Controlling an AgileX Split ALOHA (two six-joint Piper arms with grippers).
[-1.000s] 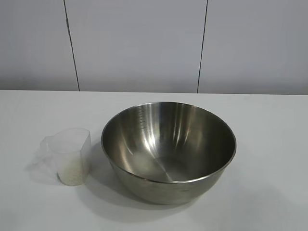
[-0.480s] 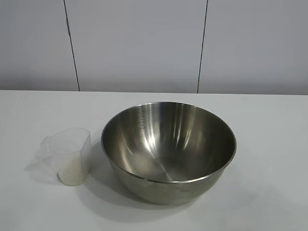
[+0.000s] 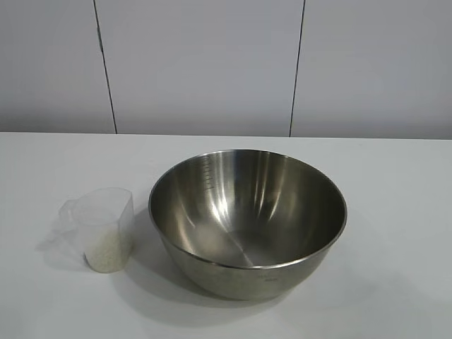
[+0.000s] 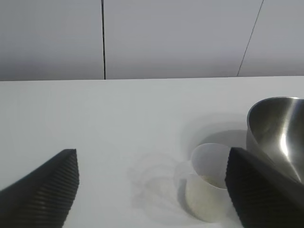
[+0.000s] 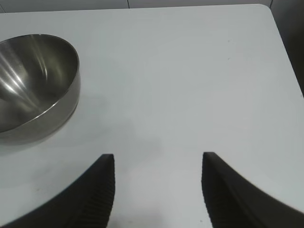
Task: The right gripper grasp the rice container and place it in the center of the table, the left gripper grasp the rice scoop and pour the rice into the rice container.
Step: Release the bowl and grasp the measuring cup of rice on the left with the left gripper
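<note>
Ahead of the left pincer (image 4: 151, 190), its jaws spread wide, the rice scoop (image 4: 209, 183) stood untouched beside the steel rice container (image 4: 278, 133) on the worktop (image 3: 395, 183). Next, probably, closing on the scoop. Right pincer (image 5: 157, 190) hung open, clear of the container.

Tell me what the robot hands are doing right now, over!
Left end effector open, near the rice scoop, not gripping. Right end effector open, empty, off the rice container. Rice sits in scoop. Nothing in the way.
</note>
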